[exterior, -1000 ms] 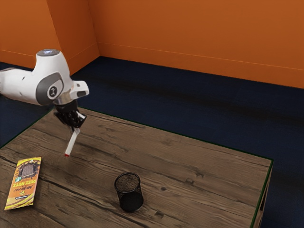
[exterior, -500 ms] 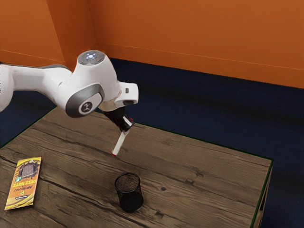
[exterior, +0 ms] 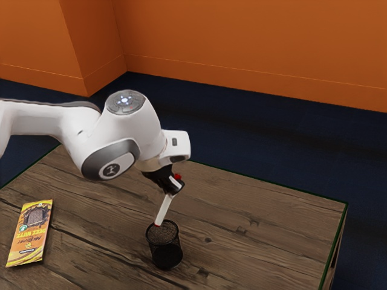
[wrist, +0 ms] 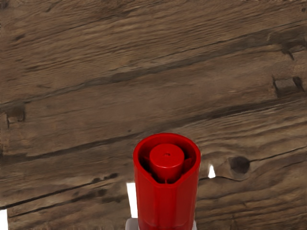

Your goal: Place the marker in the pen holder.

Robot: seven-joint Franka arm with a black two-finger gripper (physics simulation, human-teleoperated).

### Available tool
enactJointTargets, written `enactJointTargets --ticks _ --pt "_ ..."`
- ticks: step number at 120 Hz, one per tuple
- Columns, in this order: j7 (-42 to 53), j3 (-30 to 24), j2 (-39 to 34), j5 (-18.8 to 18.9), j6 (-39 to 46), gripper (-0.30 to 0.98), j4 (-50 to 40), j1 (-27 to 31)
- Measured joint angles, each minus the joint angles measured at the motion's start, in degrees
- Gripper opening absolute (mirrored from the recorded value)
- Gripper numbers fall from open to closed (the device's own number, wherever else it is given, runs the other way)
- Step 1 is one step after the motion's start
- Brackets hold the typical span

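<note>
Pen holder (exterior: 165,246) stands at the lower middle of my exterior view, with a yellow-orange packet (exterior: 29,235) lying lower left on the wooden tabletop (exterior: 272,232). Near the centre, my pincer (exterior: 172,186) is clamped on the marker (exterior: 162,210), which slants down — red tip at the pen holder's mouth, above or inside I can't tell. Beyond: dark blue floor (exterior: 254,139), then orange wall (exterior: 242,42) across the top.
</note>
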Motion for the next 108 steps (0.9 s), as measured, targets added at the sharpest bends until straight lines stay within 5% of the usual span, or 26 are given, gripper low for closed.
enactJointTargets --ticks 16,39,56,89,108 --pt "-2.9 -0.7 -0.2 -0.1 0.1 -0.10 -0.5 0.1" --pt "-4.8 -1.1 -0.4 -1.2 -0.2 0.31 -0.5 0.1" --pt "-5.7 0.5 -0.3 -1.1 -0.4 0.49 0.4 1.4" --pt "-1.7 14.0 5.1 -4.3 -26.6 0.63 36.0 3.3" --pt "3.0 16.0 8.6 -4.9 -39.5 0.66 45.8 4.1"
